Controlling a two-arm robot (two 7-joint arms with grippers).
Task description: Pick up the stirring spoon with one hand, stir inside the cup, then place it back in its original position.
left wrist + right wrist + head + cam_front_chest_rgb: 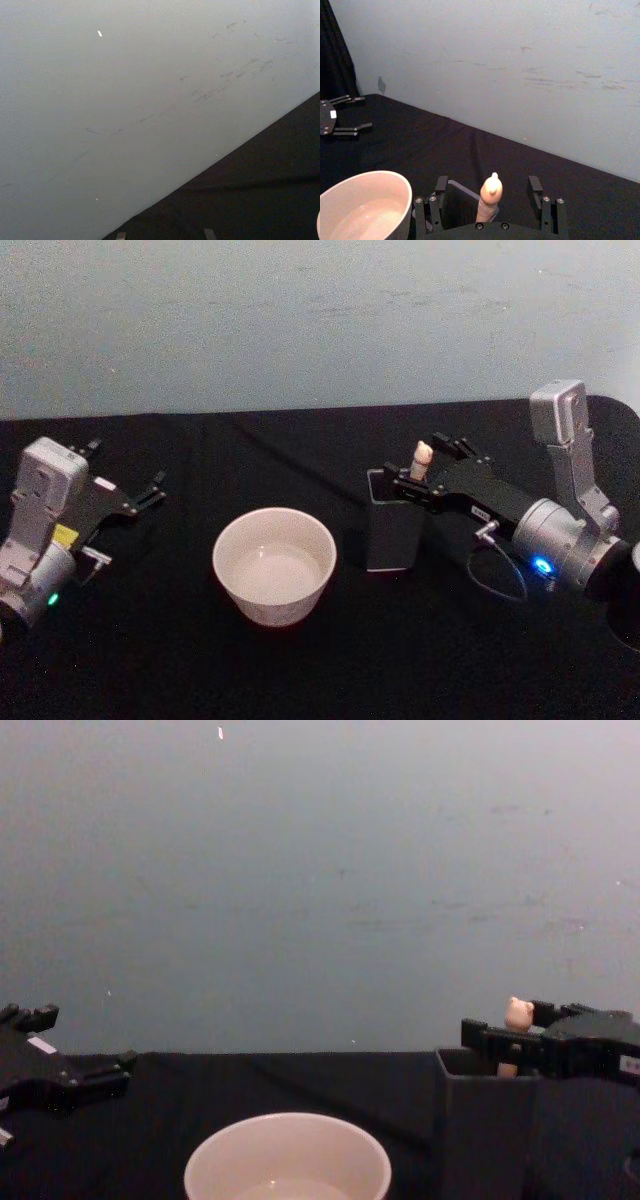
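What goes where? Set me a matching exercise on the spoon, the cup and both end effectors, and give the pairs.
1 stirring spoon
2 cup
3 left end effector
4 right end effector

A open, off at the table's left
B cream, left of the holder
C standing in the holder
D open, astride the spoon's handle

Pairs: 1-C, 2-B, 3-A, 4-D

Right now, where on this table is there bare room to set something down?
Bare black cloth lies between the left tool and the cream-white round cup, and behind the cup toward the wall. Crowded: the narrow gap to the dark grey square holder, where the right tool straddles the beige bear-topped spoon.
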